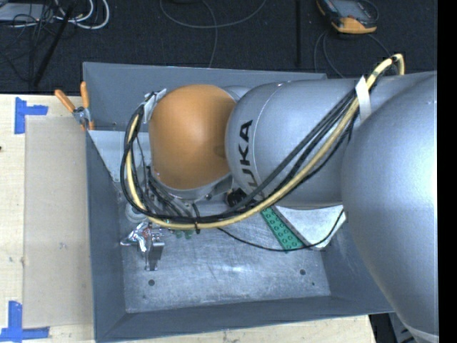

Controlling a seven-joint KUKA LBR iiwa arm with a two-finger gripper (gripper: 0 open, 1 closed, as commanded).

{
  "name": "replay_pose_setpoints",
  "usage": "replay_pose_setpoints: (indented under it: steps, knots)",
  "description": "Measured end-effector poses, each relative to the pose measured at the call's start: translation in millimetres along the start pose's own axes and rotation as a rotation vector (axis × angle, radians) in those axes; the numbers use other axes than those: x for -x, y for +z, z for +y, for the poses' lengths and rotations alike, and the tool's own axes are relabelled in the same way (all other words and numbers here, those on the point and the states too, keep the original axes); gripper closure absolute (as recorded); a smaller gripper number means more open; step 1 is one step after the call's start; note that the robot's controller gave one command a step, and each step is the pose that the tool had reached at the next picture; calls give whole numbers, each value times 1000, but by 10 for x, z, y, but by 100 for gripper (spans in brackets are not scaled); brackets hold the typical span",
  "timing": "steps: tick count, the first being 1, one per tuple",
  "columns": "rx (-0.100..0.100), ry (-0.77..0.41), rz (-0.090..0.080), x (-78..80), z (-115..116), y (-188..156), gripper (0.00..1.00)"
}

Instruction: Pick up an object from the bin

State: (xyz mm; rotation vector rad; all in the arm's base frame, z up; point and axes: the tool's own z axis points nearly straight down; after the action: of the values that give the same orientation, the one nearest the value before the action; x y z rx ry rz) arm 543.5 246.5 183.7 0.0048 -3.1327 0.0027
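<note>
Grey metal bin (214, 291), viewed from above, with the arm (300, 141) entering from the right and covering most of its rear half. An orange cover (189, 131) sits at the wrist, and black and yellow cables (300, 170) run along the arm and loop beneath the cover.

The gripper (148, 245) shows as a small bright metal assembly below the cover, low over the left part of the bin floor. The floor directly around it is bare and scuffed. Whether the gripper is open or closed cannot be told from this view, and nothing can be seen held in it.

One object is identifiable: a green studded plate (283, 232), long and narrow, of toy-brick type. It lies on the floor right of centre, set diagonally, with its upper end hidden under the arm. It is well apart from the gripper. A pale flat piece (318, 224) lies just beside the plate on its right, partly under the arm; its kind cannot be determined.
</note>
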Motion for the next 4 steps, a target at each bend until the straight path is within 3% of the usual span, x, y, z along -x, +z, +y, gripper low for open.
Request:
replay_pose_setpoints:
  steps: [1, 2, 3, 4]
  knots:
    - [-1, -446, -6, -196, -239, -29, 0]
    - [1, -629, -14, -74, -247, 1146, 0]
    - [-5, -720, -17, 674, -740, 757, 0]
    - [-8, -886, -23, 567, -184, 1078, 0]
